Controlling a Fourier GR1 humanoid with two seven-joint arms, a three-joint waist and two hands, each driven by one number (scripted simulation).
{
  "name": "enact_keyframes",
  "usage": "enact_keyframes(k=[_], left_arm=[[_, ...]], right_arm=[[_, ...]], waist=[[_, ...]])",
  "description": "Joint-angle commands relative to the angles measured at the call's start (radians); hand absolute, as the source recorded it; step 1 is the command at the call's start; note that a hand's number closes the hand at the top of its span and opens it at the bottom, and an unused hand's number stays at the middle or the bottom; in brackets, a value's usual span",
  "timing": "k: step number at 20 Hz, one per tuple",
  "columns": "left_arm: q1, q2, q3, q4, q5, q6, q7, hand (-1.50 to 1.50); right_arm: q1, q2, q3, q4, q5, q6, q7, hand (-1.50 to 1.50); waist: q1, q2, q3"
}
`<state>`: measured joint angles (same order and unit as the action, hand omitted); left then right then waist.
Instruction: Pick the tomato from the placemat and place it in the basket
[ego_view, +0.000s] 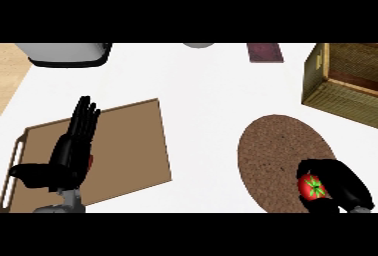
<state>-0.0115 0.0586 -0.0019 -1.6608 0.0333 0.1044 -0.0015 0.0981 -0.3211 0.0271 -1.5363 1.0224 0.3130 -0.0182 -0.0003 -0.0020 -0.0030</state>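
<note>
At the lower right of the frame our right hand (341, 186) curls round the tomato (314, 187), over the near edge of the round brown placemat (280, 150); the basket (341, 82) sits at the upper right, well apart, so we judge the carry is where trouble lies: the tomato could slip out on the way, or we could catch the basket's near wall if we travel too low; our left hand (74, 145) rests at the left with fingers straight, over a brown board (133, 145); we count one tomato, one placemat, one basket, one board, two hands, plus a grey appliance (66, 54) and a dark red thing (264, 52) along the top of the table (207, 85).
</note>
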Motion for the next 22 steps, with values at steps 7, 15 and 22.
enact_keyframes(k=[7,15,22], left_arm=[[-0.032,0.005,0.015,-0.058,-0.001,0.01,0.082,0.0],[-0.063,0.001,-0.012,-0.01,-0.022,-0.006,0.043,0.0],[0.02,-0.017,-0.036,-0.053,-0.025,-0.004,0.043,0.0]], right_arm=[[0.068,0.016,0.054,-0.094,0.07,-0.048,-0.032,1.5],[-0.421,0.313,0.03,0.273,0.223,-0.117,0.429,1.5],[-0.633,0.32,-0.057,0.399,0.118,-0.35,0.41,1.5]], waist=[[-0.004,0.001,0.003],[0.05,0.016,0.004],[0.022,0.005,0.004]])
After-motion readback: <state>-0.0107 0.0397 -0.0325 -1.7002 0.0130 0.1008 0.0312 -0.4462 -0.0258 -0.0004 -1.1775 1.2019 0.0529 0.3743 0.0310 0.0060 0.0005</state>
